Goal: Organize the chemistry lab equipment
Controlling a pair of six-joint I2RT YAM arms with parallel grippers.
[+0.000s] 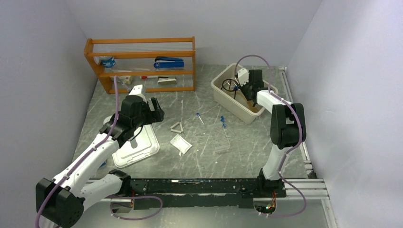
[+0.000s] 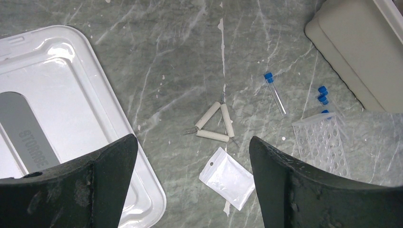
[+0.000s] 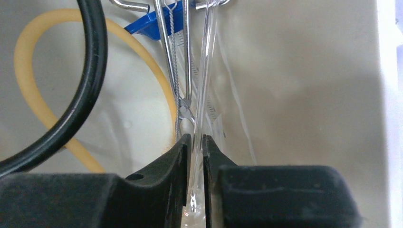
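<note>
The right gripper [image 3: 194, 142] is reaching into the beige bin [image 3: 309, 95] and is pinching a thin clear tube [image 3: 207, 71] between its almost closed fingers. The metal tongs [image 3: 171, 57] are lying just ahead of it, with the amber rubber tubing [image 3: 57, 15] and the black ring [image 3: 92, 57] to its left side.

The left gripper [image 2: 192, 142] is hanging widely spread above the surface [image 2: 166, 57]. The triangle [image 2: 212, 136] is lying ahead between its fingers, and the white packet [image 2: 228, 178] is lying nearer. The blue-capped tubes [image 2: 274, 92] and the clear rack [image 2: 323, 142] are lying off to its right.

1. Table [image 2: 166, 57]: grey-green marble, white veins.
2. Triangle [image 2: 214, 124]: off-white.
3. Loose tubes [image 2: 274, 92]: clear, blue caps.
4. Tubing [image 3: 23, 52]: amber-yellow.
5. Tripod ring [image 3: 92, 47]: black.
6. Right claw [image 3: 194, 140]: black, pinching a clear tube [image 3: 205, 71].
7. Shelf [image 1: 142, 42]: orange.
</note>
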